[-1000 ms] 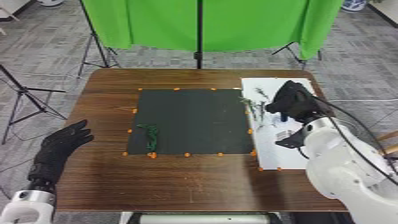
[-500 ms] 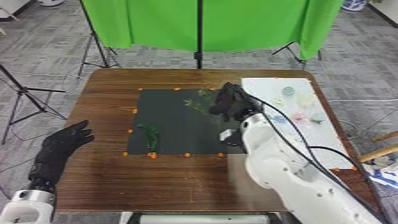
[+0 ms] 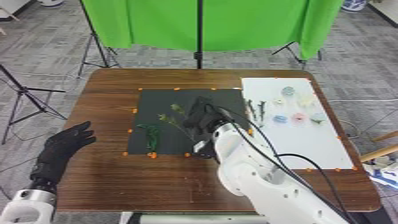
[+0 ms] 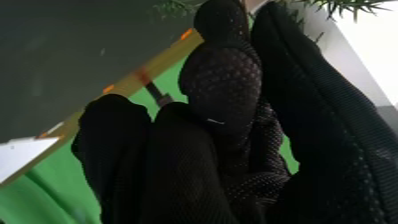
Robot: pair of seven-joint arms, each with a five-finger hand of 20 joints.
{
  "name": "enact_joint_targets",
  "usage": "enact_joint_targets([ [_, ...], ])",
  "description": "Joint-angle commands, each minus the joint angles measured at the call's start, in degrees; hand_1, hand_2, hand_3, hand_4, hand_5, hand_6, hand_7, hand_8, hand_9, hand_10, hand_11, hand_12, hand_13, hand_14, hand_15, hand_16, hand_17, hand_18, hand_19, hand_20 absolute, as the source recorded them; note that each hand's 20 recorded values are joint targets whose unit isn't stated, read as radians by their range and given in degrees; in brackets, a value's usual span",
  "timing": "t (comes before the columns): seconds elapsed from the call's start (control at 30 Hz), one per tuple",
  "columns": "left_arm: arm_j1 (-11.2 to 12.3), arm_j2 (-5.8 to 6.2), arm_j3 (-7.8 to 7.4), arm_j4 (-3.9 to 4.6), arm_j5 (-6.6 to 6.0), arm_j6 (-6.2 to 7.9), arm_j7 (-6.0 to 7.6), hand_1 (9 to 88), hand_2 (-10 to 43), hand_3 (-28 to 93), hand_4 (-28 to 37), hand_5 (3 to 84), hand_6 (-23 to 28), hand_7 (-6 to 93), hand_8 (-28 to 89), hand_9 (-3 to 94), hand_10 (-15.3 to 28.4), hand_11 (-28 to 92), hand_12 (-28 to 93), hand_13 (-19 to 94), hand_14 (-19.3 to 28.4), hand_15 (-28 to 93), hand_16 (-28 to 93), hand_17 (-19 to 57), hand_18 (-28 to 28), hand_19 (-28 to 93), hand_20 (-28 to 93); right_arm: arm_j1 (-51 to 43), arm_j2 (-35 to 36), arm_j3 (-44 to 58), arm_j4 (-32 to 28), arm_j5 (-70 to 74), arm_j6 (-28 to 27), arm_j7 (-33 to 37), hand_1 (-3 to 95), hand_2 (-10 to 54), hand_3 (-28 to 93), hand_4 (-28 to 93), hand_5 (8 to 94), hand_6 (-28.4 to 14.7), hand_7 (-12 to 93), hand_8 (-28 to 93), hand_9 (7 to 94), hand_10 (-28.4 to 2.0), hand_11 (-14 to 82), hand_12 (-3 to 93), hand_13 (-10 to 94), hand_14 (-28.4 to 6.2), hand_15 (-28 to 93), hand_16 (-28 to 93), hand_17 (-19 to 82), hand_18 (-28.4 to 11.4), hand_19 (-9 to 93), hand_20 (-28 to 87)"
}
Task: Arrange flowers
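1. Flowers, six small round pastel heads, lie on the white rectangular sheet (image 3: 284, 150) at the right side of the brown wooden desk (image 3: 160, 187): one blue-green head (image 3: 287, 91), one blue head (image 3: 281, 119), one pink head (image 3: 298, 117) and three pale yellowish heads (image 3: 306, 103).
2. Beside them, along the sheet's left part, lie at least two dark green sprigs (image 3: 261, 109); they are too small to count surely.
3. One dark rectangular mat (image 3: 160, 97) covers the middle of the desk, just left of the sheet. Small orange markers dot its edges, several of them.
4. One green twisted bundle (image 3: 149, 135) lies on the mat's left part.
5. The right hand (image 3: 202, 117), one of two in black fabric gloves, is over the mat's right half, its fingers and thumb closed on thin green leafy stems (image 3: 169, 119). Two leafy tips reach out to its left; how many stems it grips cannot be told.
6. The left hand (image 3: 67, 142) is at the desk's left edge, well apart from the bundle, fingers relaxed and holding nothing.
7. Behind the desk hangs one bright green cloth (image 3: 151, 25).
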Motion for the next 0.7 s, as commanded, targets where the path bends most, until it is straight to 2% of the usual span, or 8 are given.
enact_joint_targets([
  [0.03,0.60,0.02,-0.10,-0.27,0.67,-1.21,-1.42,26.0,-0.7,67,-19.9,45.6,5.8,8.0,-6,44.0,13.9,17,11,38,18.9,21,1,10.3,14.3,12,20,0.11,-1.59,-1.60,2.08,-0.76,1.76,0.95,58.5,-9.5,54,-6,89.7,-4.1,21,18,93.7,-10.3,47.2,27.4,94,-0.6,74,36,75,-13.5,93,62],
  [0.57,0.52,0.02,-0.39,-0.24,1.07,-2.16,-2.32,25.9,-0.7,66,-19.8,45.5,6.0,7.5,-6,43.5,14.0,16,11,37,18.9,20,1,10.0,14.5,12,20,-0.88,-2.22,-1.71,4.05,-3.68,2.33,1.02,58.0,-9.5,53,-6,89.4,-4.1,21,18,93.7,-10.4,46.6,25.7,94,-0.7,74,32,75,-12.8,93,59],
  [0.7,0.20,0.05,-0.35,-0.18,1.62,-2.63,-2.52,25.9,-0.8,66,-19.7,45.6,6.1,7.5,-6,43.4,13.9,16,11,37,18.9,20,1,9.9,14.5,12,20,-0.80,-2.17,-2.36,4.18,-3.83,2.40,1.15,58.0,-9.5,53,-6,89.3,-4.1,21,18,93.7,-10.5,46.6,25.6,94,-0.7,74,31,75,-12.7,93,59],
])
